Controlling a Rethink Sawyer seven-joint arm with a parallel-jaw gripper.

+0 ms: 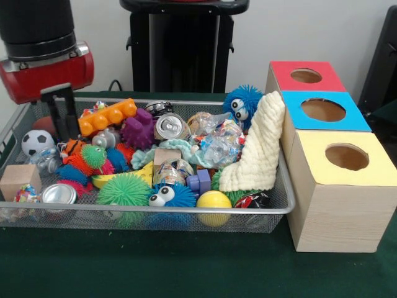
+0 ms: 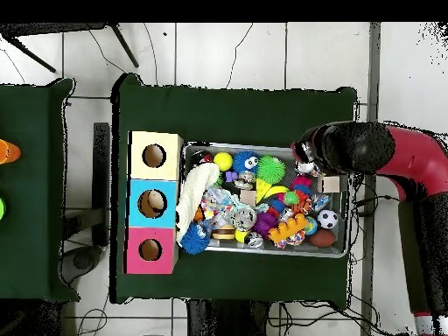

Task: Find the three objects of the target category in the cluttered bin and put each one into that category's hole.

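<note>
Bin: silver wire-mesh basket (image 1: pixel 282 210), full of toys.
Gripper: black gripper (image 1: pixel 62 115) above the bin's far-left corner.
Gripper state: closed.

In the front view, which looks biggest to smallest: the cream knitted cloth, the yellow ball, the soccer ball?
1. Cream knitted cloth, clearly largest.
2. Yellow ball and soccer ball look about alike; the yellow one sits nearer the camera, so I won't rank them.

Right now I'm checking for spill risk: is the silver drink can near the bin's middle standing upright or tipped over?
Tipped over. The silver can lies on its side among the toys in the bin, its round top with the pull tab facing the front camera instead of pointing up.
</note>
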